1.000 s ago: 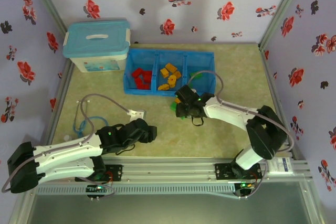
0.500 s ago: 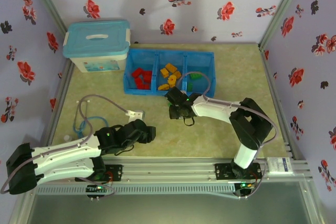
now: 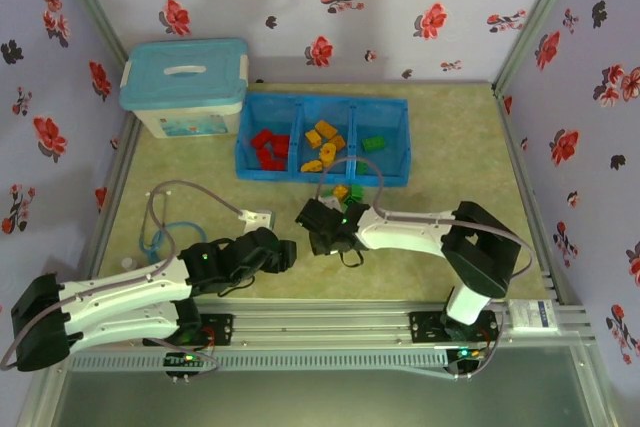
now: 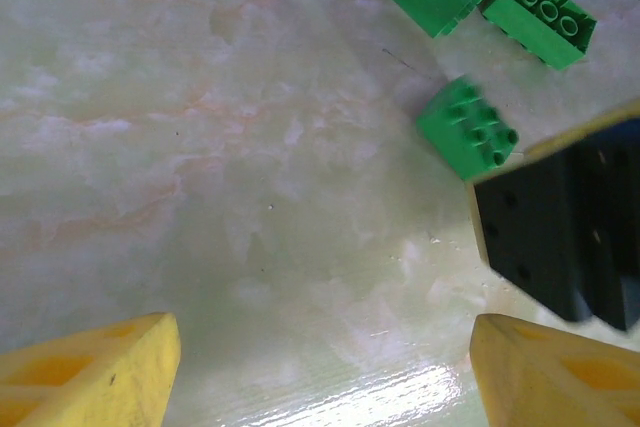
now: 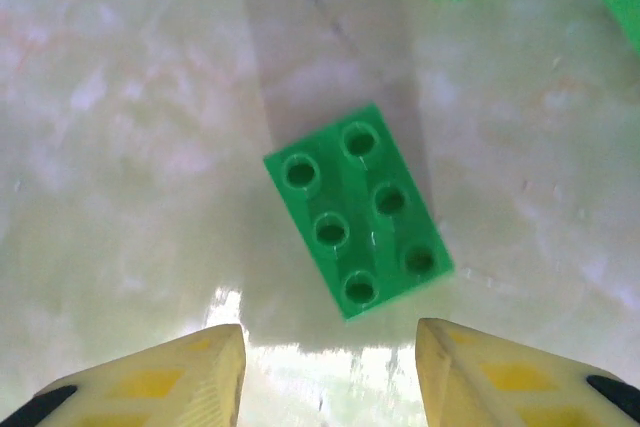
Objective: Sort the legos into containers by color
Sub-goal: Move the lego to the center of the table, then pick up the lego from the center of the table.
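Your left pincer (image 4: 320, 372) spread above the table (image 4: 200, 147), gripping nothing | your right pincer (image 5: 330, 377) spread, a green lego (image 5: 357, 209) lying flat on the table just ahead, untouched | behind, the blue tray (image 3: 270, 174) holds red, yellow, green legos (image 3: 325, 142) in separate compartments

Looking like a robotics lab test cell, not anybody's home: the left arm (image 3: 120, 302) and right arm (image 3: 410, 227) are sitting bolted to an aluminium rail (image 3: 330, 325) at the near edge, metal posts (image 3: 535, 22) are framing the table (image 3: 450, 147), and flowery printed sheets (image 3: 400, 7) are standing in as walls.
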